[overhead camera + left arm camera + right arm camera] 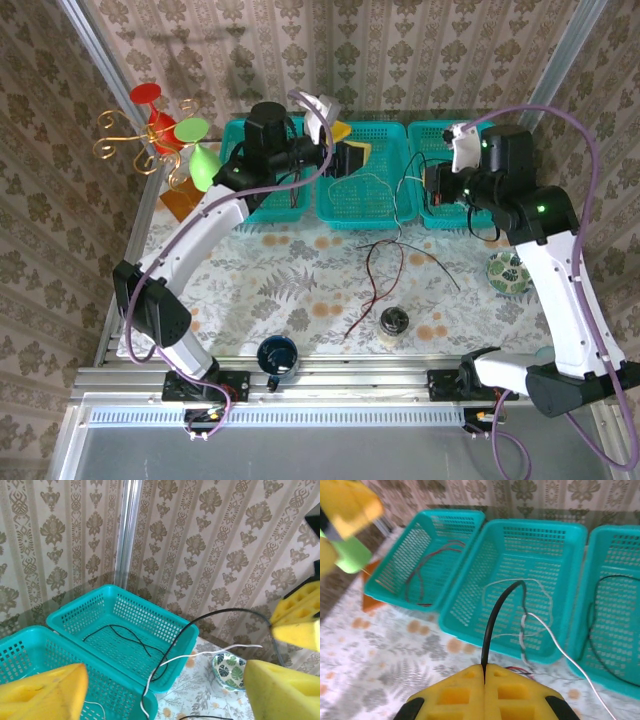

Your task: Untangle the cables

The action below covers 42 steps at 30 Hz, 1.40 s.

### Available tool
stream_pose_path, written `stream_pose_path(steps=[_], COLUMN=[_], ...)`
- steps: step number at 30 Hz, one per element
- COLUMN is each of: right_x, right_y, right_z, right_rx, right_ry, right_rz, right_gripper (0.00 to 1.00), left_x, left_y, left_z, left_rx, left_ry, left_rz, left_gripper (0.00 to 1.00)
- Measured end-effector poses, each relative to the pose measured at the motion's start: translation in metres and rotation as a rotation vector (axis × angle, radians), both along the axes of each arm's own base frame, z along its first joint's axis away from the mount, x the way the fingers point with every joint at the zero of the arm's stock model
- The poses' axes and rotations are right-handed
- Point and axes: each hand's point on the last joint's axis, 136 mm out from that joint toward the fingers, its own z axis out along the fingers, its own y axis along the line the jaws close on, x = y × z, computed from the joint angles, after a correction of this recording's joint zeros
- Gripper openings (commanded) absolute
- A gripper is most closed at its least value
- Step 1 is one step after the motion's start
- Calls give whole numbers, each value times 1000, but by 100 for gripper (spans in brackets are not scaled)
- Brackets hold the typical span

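Along the near edge of the bench stand a dark cup and a small jar. Just past the jar a dark red cable lies loose on the cloth. Its long axis runs from the near edge toward the baskets, and its far end is lost in a small knot of thin strands.

The right gripper has its jaws pressed together on the held black cable. That cable rises straight out from between the yellow pads, then arcs back down to the knot of strands on the bench. The cable's lower end is hidden by the pads.

A white cable loops inside the middle basket, and a strand trails out over the rim onto the bench. Whether loop and strand are one wire is hard to tell.

The left gripper hovers above the baskets with its jaws spread wide, holding and touching nothing.

In the left basket lies a second dark red cable, stretched lengthwise. In the right basket a second black cable lies in crossing curves. A leaf-patterned bowl sits beside that basket.
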Motion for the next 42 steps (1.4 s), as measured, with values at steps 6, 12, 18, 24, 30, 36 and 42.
stream_pose_path(steps=[6,12,18,24,30,36,42], right_x=[0,-27,-36,-34,-28,-27,-20], right_y=[-1,14,27,28,14,-13,-24], right_z=[-6,7,11,13,16,40,48], right_rx=[-155,-219,-235,-243,-194,-27,277], right_ry=[-82,-215,-264,-297,-330,-365,-300], right_rz=[89,254,373,372,267,70,-113], right_gripper=[0,0,0,34,85,86,81], left_x=[-21,-24,-23,-24,-16,-5,1], left_y=[-20,-49,-83,-88,-83,-73,-58], left_z=[-4,-25,-56,-56,-46,-21,14], left_rx=[61,115,160,151,130,92,6], left_ry=[-134,-254,-287,-274,-216,-159,-121], left_rz=[-93,-177,-249,-254,-181,-60,49], left_gripper=[85,87,42,0,0,0,0])
